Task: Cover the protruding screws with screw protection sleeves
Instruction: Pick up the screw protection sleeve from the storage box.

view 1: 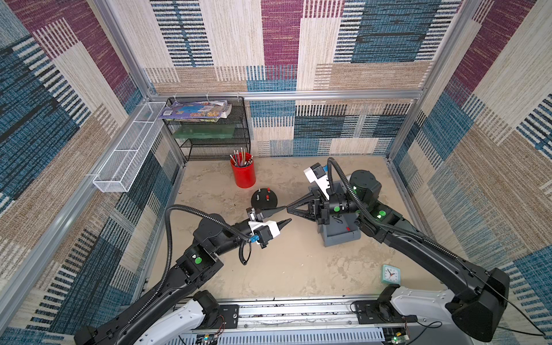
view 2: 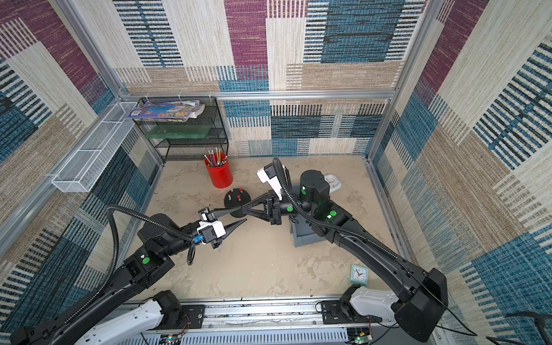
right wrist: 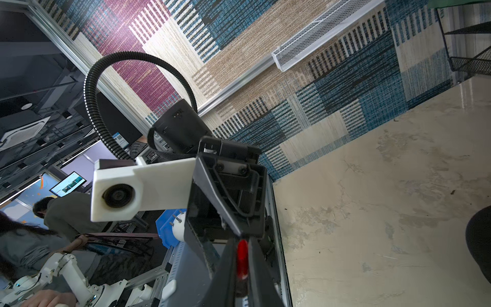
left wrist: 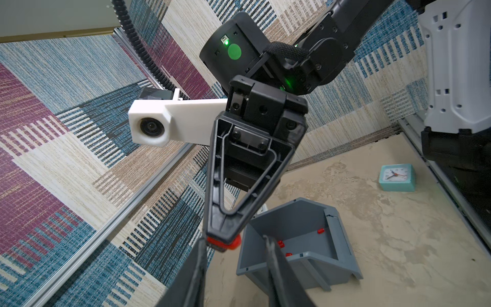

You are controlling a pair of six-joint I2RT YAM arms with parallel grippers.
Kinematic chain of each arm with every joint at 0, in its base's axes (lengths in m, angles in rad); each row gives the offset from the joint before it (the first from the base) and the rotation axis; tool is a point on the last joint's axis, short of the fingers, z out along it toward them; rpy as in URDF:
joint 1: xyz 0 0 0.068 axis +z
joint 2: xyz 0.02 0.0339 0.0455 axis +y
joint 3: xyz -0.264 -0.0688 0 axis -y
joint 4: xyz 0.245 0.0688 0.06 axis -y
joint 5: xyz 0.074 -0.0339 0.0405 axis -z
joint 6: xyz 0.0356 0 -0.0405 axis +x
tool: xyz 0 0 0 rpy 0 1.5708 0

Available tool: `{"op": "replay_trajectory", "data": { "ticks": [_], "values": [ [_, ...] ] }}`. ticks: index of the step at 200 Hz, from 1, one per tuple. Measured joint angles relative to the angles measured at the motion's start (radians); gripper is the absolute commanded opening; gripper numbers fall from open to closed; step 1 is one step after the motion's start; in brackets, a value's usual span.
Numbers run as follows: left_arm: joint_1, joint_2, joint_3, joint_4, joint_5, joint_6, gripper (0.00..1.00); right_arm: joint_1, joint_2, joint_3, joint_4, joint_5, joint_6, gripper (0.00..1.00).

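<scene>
Just beside the black base (view 1: 265, 198), right gripper (view 1: 288, 208) clamped a red sleeve (right wrist: 242, 259); spread, empty left gripper (view 1: 287, 213) hid the base's near edge; screws (view 1: 259, 190) were too small to count.

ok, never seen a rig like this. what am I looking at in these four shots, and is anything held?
Two robot arms with pincer grippers reach over a table. Two pictures look down from overhead; the other two come from cameras on the arms' wrists. On the table: a black dome base with red caps on two studs and bare studs beside them, a grey bin of spare red sleeves, a red cup of pencils, a teal clock. The right gripper pinches one red sleeve; the left gripper is open and empty, its tips close by.
</scene>
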Motion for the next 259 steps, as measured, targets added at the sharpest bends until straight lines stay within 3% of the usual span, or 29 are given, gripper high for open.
{"op": "replay_trajectory", "data": {
  "ticks": [63, 116, 259],
  "values": [
    [0.000, -0.004, 0.000, 0.013, -0.008, -0.026, 0.18, 0.004, 0.008, 0.000, -0.025, -0.014, -0.014, 0.14],
    [-0.002, -0.001, -0.005, 0.037, -0.008, -0.034, 0.27, 0.023, -0.002, -0.009, 0.002, 0.029, -0.006, 0.14],
    [0.001, 0.003, -0.063, 0.192, -0.080, -0.149, 0.25, 0.040, -0.076, -0.138, 0.262, 0.136, 0.133, 0.12]
  ]
}}
